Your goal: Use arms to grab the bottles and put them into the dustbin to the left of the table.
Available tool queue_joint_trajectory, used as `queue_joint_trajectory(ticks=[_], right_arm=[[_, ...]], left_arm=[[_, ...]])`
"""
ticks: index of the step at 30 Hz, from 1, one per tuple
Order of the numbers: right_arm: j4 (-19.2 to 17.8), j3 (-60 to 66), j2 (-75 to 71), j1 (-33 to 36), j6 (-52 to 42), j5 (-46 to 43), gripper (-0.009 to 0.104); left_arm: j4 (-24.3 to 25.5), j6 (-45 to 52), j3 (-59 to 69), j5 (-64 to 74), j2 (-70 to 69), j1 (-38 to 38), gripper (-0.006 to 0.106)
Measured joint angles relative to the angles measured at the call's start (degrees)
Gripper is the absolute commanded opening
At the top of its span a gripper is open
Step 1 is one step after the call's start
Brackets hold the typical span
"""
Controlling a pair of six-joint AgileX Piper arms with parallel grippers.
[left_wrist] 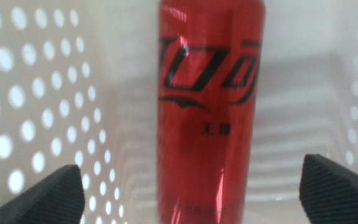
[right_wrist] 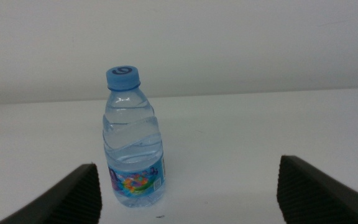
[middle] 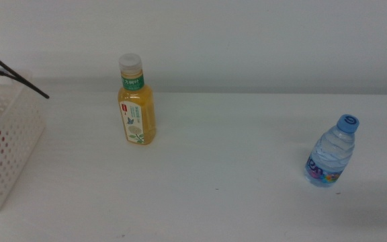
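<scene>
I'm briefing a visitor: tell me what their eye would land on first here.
The yellow-drink bottle stands upright toward the back of the white table, the water bottle upright far off on the right side. In the left wrist view a red can lies in the white perforated basket, between the left gripper's wide-open jaws; the right gripper faces the water bottle, open.
</scene>
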Motion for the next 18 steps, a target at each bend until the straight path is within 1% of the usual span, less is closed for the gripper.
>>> queue_joint_trajectory(ticks=[6, 10, 13, 15, 18], right_arm=[[0.00, 0.00, 0.00, 0.00, 0.00, 0.00, 0.076], [0.00, 0.00, 0.00, 0.00, 0.00, 0.00, 0.076], [0.00, 0.00, 0.00, 0.00, 0.00, 0.00, 0.076], [0.00, 0.00, 0.00, 0.00, 0.00, 0.00, 0.076], [0.00, 0.00, 0.00, 0.00, 0.00, 0.00, 0.076]], left_arm=[[0.66, -4.39, 0.00, -0.10, -6.22, -0.50, 0.094], [-0.51, -9.66, 0.00, -0.33, -13.64, -2.96, 0.094], [-1.11, -12.67, 1.59, -0.59, -21.02, -6.98, 0.094], [-1.28, -14.08, 4.88, -0.72, -26.84, -10.70, 0.094], [-0.14, -15.28, 11.32, -3.50, -36.05, -16.78, 0.094]])
